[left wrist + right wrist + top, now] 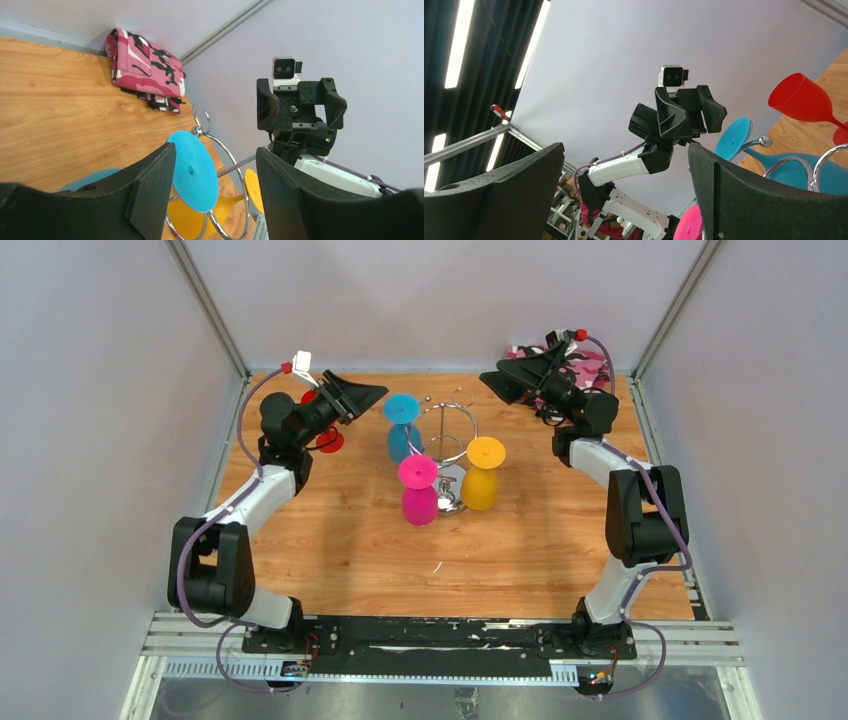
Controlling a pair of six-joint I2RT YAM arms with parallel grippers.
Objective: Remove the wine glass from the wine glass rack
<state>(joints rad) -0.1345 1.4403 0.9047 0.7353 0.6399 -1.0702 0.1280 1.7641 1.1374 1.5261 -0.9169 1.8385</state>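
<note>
— Where is the wine glass rack (451,490) to be found?

— It is stood upright on the wooden table (350,540), toward the far half, between the two arms.

— What is carried on it?

— Three glasses are hung from it upside down, feet uppermost and bowls turned mouth down: a blue glass (401,430) on the left, a pink glass (419,502) at the near side, and a yellow glass (481,485) on the right. Whatever may be inside the bowls cannot be made out, since the mouths are faced away from the overhead camera.

— Is any glass seen off the rack?

— A red glass (329,441) is partly hidden behind the left arm, left of the rack. Whether it is stood or laid down cannot be told.

— How is the left gripper (362,395) set?

— Its fingers are spread wide and nothing is gripped. It is held in the air just left of the blue glass, and that glass's foot disc is framed in the gap in the left wrist view.

— And the right gripper (497,380)?

— It is likewise parted wide, with nothing between the fingers, raised beyond the rack's right side and pointed toward it.

— Anything else on the table?

— A folded pink camouflage cloth (592,362) is laid in the far right corner.
</note>
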